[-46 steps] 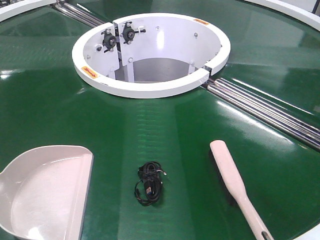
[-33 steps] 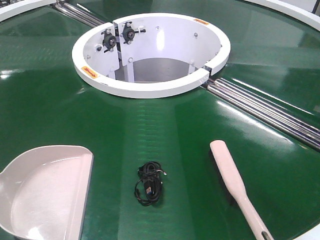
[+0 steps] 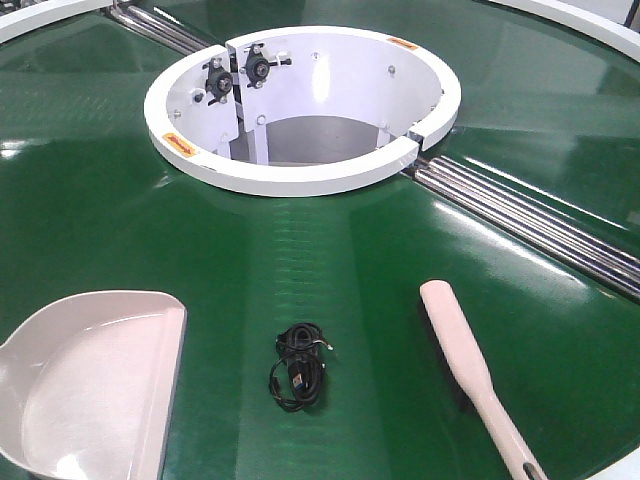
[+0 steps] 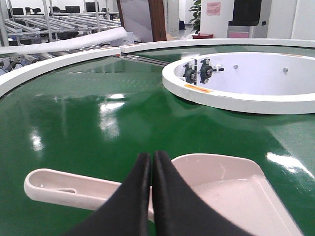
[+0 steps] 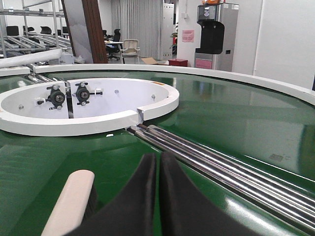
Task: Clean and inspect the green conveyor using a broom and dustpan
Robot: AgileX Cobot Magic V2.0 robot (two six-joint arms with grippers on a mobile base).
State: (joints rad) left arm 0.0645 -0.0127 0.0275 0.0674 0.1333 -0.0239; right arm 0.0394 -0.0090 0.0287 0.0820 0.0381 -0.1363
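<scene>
Big workshop with racks and office chairs at the back, and in the middle this glossy green conveyor (image 3: 100, 200) curving around a white ring housing (image 3: 300, 180), with steel rollers (image 3: 520, 220) at the seam on the right.

The dustpan (image 3: 90, 390) lies flat at the near left edge of the belt. The broom (image 3: 470, 370) lies at the near right edge, head pointing toward the ring and handle toward the robot. A little coil of black cable (image 3: 298, 367) sits between them, touching neither.

The left gripper (image 4: 151, 160) points level above the belt's height, short of the dustpan on the robot's side, jaws pinched together on nothing. The right gripper (image 5: 158, 158) is also up high and level, back from the broom head, jaws also pressed closed and empty.

Looks to me like nothing's been picked up yet. If I were doing it, I'd spread both sets of jaws first, then come down square across each handle rather than the wide parts. That cable looks like the thing to sweep, so I'd keep the arms clear of it.
</scene>
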